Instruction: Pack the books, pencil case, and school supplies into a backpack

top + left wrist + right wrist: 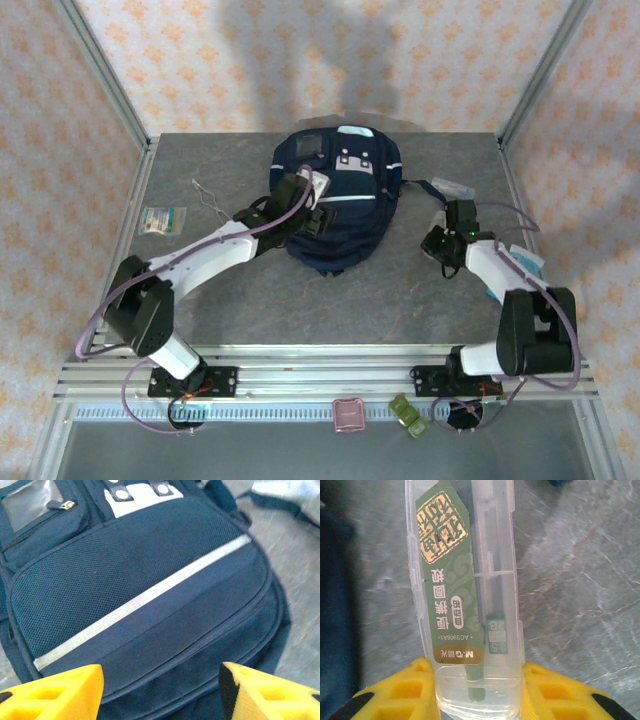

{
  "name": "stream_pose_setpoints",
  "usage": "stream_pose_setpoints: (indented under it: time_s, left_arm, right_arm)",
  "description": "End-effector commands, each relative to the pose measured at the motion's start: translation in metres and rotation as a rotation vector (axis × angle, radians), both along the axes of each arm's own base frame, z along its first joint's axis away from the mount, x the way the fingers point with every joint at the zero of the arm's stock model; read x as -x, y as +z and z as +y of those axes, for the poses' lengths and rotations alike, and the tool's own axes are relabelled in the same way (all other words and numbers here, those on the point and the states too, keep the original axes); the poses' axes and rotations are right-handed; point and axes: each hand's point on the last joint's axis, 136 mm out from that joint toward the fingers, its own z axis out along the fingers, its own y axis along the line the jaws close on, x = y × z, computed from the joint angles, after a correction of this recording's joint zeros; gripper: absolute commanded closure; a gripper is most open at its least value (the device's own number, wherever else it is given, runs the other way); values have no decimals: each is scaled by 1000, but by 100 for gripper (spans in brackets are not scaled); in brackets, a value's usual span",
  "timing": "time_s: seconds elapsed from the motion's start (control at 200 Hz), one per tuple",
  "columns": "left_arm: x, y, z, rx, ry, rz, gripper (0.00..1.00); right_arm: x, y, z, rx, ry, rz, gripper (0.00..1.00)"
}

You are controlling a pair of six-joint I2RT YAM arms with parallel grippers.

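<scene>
Right of the backpack [350,215], I had the right gripper [479,680] pinching the clear packet [465,605], its length pointing straight outward.

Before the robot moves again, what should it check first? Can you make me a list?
1. Clear case held in the right gripper: ok, a yellow finger sits against each side.
2. Clear case lifted off the table: cannot tell.
3. Left gripper free to help: ok, open with nothing between its jaws.
4. Left gripper near the backpack: ok, it hovers over the front.
5. Backpack open for packing: not ok, the zips in view look shut.
</scene>
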Motion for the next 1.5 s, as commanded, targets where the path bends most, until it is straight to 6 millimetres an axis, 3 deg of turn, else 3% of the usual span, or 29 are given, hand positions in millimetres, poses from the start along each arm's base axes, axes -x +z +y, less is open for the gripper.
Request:
stream_pose_setpoints:
  time_s: [0.0, 0.24, 0.435, 0.566, 0.631, 0.731, 0.916, 1.026, 1.111, 1.211, 1.366, 1.492]
  left_arm:
    - [-1, -19, 4, -241, -123, -18, 36]
    - [-9, -37, -10, -304, -217, -10, 36]
    - [-31, -48, -2, -409, -161, -44, 38]
    - [-44, -61, 6, -498, -124, -58, 47]
    - [-52, -60, 10, -517, -88, -71, 60]
    - [-57, -47, 10, -498, -66, -94, 74]
    - [-66, -21, 17, -441, -31, -154, 87]
    - [-73, -28, 24, -468, -8, -138, 100]
    - [-75, -25, 22, -463, 2, -114, 100]
    - [-76, 1, 16, -393, 18, -136, 100]
    - [-73, 62, 9, -261, 28, -223, 100]
    - [-72, 82, 2, -222, 11, -201, 100]
  right_arm:
    - [5, 11, 10, -53, 19, -24, 67]
    - [6, 22, 15, -84, 21, -59, 67]
    - [4, 29, 17, -99, 20, -80, 67]
    - [5, 32, 18, -112, 17, -92, 67]
    - [5, 34, 18, -112, 15, -98, 67]
    - [5, 36, 17, -113, 9, -106, 67]
    - [5, 36, 20, -130, 12, -112, 68]
    - [5, 36, 23, -143, 20, -116, 68]
    - [6, 40, 29, -150, 55, -130, 68]
    - [7, 42, 39, -145, 110, -137, 68]
    - [10, 58, 63, -167, 230, -197, 69]
    - [14, 68, 96, -186, 368, -235, 69]
